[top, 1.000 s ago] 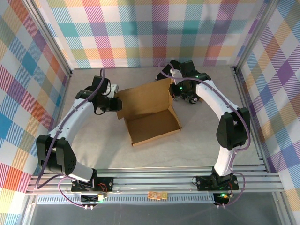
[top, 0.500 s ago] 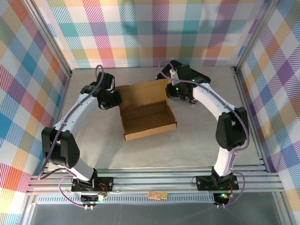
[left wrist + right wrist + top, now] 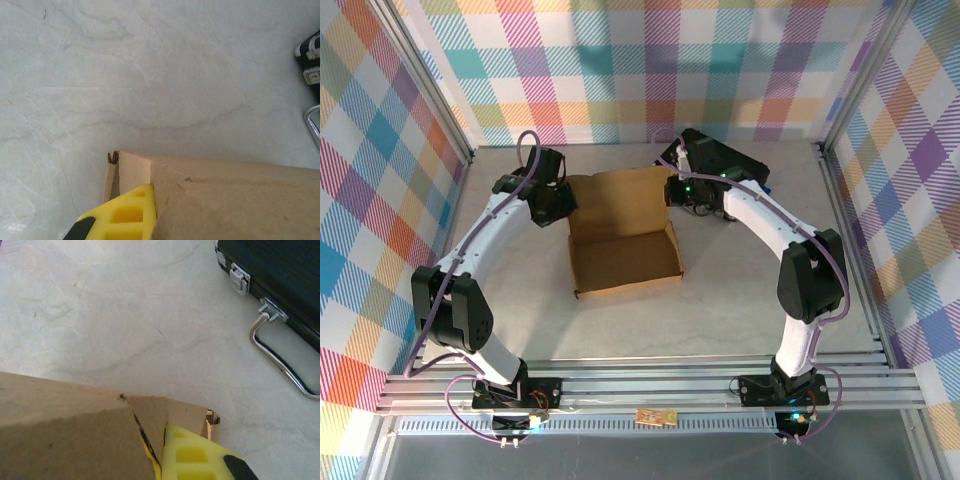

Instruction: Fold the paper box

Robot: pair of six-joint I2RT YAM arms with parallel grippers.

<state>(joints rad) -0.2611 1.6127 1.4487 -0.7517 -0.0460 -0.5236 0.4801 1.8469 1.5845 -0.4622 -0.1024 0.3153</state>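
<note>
— Where's the box?
— Mid-table, open, its brown floor showing, its lid raised at the far side.
— And your claws?
— My left claw is clamped on the lid's left corner, my right claw on its right corner. A black case lies behind my right arm.

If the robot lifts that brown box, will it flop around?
Probably a bit: the paper box is thin corrugated cardboard, and its lid is open on a crease, so it may swing. It looks empty, so likely light and easy to slide.
</note>
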